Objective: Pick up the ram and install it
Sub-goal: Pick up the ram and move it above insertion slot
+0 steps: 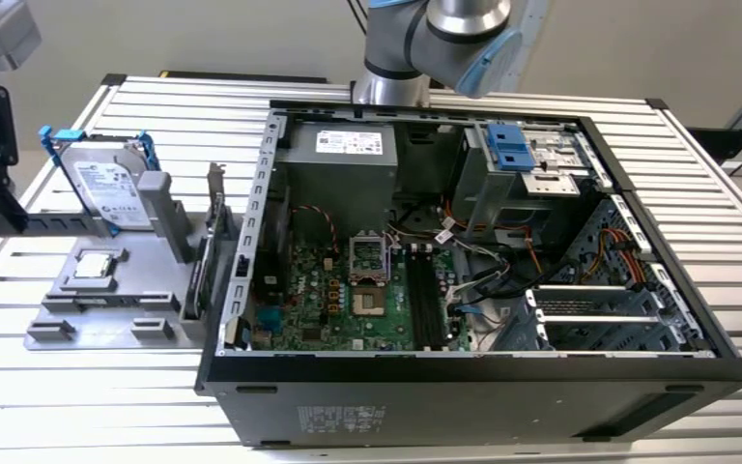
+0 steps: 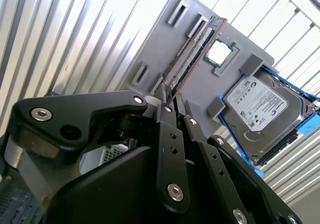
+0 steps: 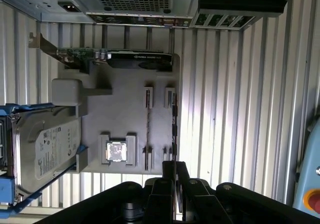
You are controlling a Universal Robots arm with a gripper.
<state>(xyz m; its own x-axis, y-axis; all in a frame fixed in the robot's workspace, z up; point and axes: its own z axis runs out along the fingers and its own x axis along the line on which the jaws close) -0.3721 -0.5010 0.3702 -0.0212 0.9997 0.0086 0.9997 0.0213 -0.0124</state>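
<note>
Gripper (image 2: pixel 171 95) looks clamped on the near end of the ram (image 2: pixel 192 52), edge-up at the outer slot of the grey holder (image 2: pixel 232 34), prob. so it can seat straight into the mobo (image 1: pixel 345 290).

Bare table (image 2: pixel 75 29) beside ram (image 2: pixel 192 52), hard drive (image 2: pixel 260 109) opposite

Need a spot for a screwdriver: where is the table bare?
In the exterior view, the table is bare lower left, bordered by gray holder and open case, and right of the case. Crowded: holder and case interior.
</note>
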